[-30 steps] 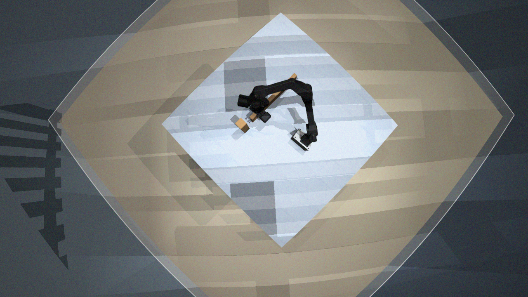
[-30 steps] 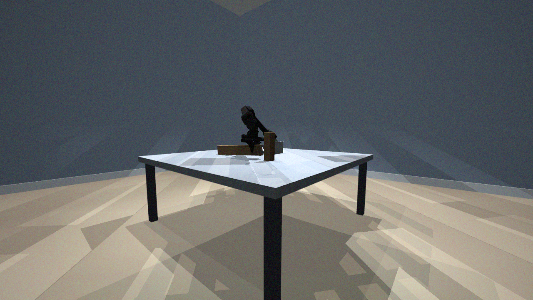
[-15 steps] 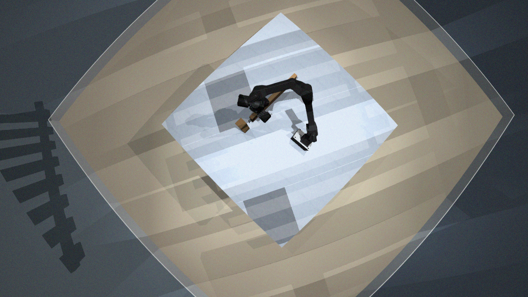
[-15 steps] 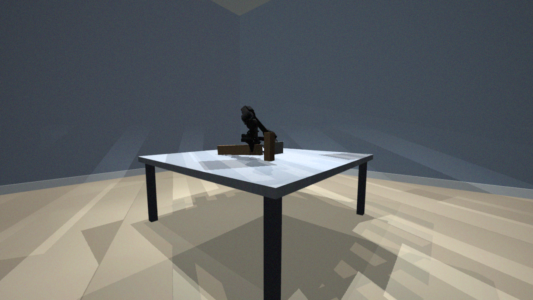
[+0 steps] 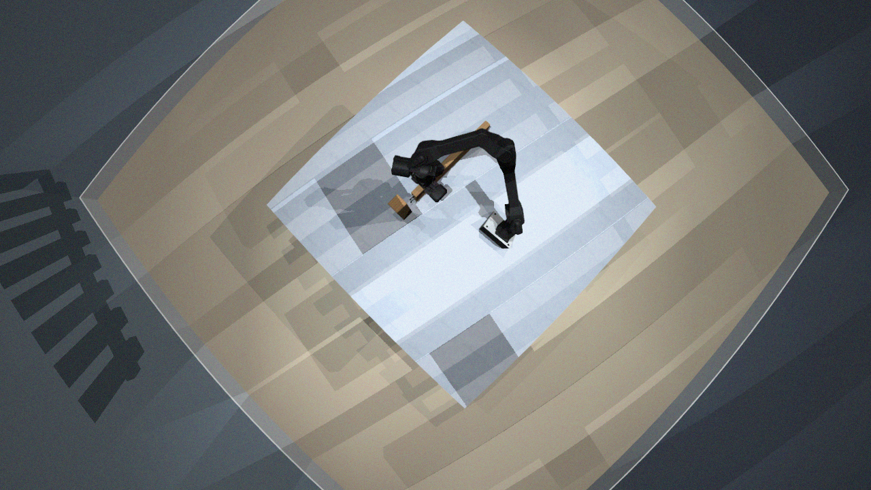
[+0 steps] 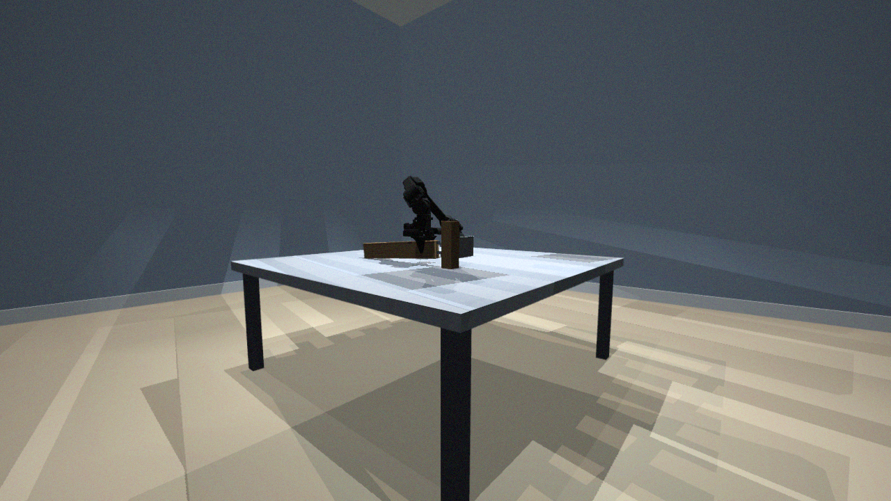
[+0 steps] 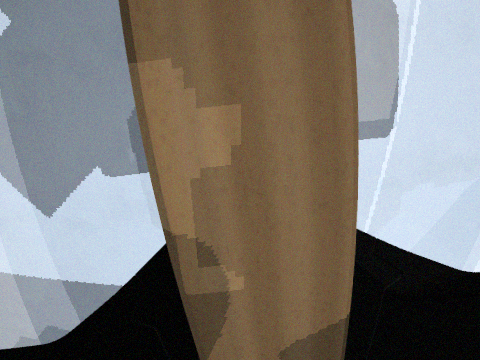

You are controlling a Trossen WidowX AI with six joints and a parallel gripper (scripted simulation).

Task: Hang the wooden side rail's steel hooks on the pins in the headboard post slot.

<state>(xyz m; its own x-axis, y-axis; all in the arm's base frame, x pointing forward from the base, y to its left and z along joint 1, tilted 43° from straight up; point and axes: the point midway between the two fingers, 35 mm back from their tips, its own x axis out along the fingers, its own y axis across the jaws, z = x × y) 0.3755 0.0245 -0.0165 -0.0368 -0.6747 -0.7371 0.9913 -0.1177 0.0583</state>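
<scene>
One tool (image 5: 431,175) (image 6: 421,248) (image 7: 247,223), clamped across the wooden side rail (image 5: 453,159) (image 6: 389,250) (image 7: 250,150) near its hook end. Rail's long axis runs toward the headboard post (image 5: 399,205) (image 6: 450,245), upright just beyond the steel hooks (image 5: 412,198). Engagement with pins cannot be confirmed. Far end appears low on the counter (image 5: 395,273) (image 6: 349,274) (image 7: 430,150). Judged next: align hooks with slot, advance, then lower; post edges could block skewed entry.

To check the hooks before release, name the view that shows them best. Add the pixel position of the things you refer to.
Top: the hooks (image 5: 412,198) show at the rail's (image 5: 451,160) (image 6: 398,250) (image 7: 260,150) near end, beside the post (image 5: 399,205) (image 6: 450,244). Exterior shows only a sliver between rail and post; wrist shows none.
</scene>
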